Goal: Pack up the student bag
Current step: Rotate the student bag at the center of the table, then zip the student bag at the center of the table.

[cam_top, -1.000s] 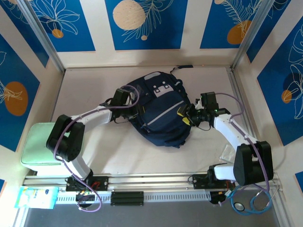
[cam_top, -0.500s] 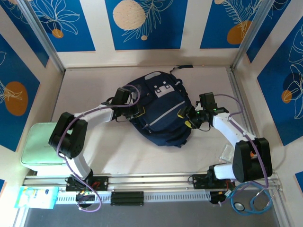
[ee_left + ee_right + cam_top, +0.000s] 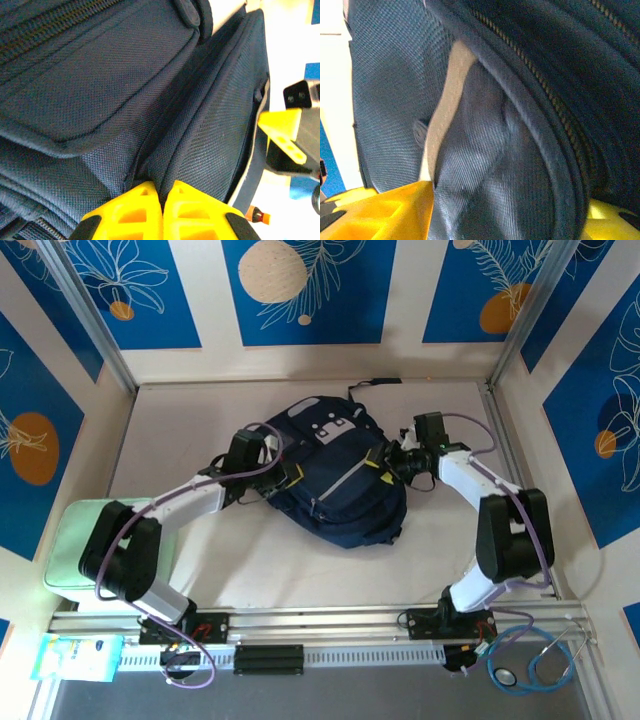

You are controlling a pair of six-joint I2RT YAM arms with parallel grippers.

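The student bag [image 3: 335, 485], a large dark navy backpack with a white patch and light zipper stripes, lies mid-table. My left gripper [image 3: 287, 478] is at the bag's left side. In the left wrist view its yellow fingers [image 3: 135, 207] are shut, pinching a fold of the navy fabric [image 3: 200, 130]. At the bag's right side, my right gripper [image 3: 386, 462] has a thick bunch of bag fabric [image 3: 490, 165] filling the gap between its yellow fingers [image 3: 380, 210]. One yellow finger of the right gripper [image 3: 286, 134] also shows beyond the bag in the left wrist view.
A pale green box [image 3: 75, 540] sits at the table's left edge beside the left arm. A blue-and-white packet [image 3: 75, 655] lies at the near left corner and coiled cable [image 3: 530, 665] at the near right. A black strap end [image 3: 385, 382] lies by the back wall.
The left gripper closed on the bag's fabric. The right gripper moved toward the back wall, and the bag shifted and turned slightly backward with both grippers.
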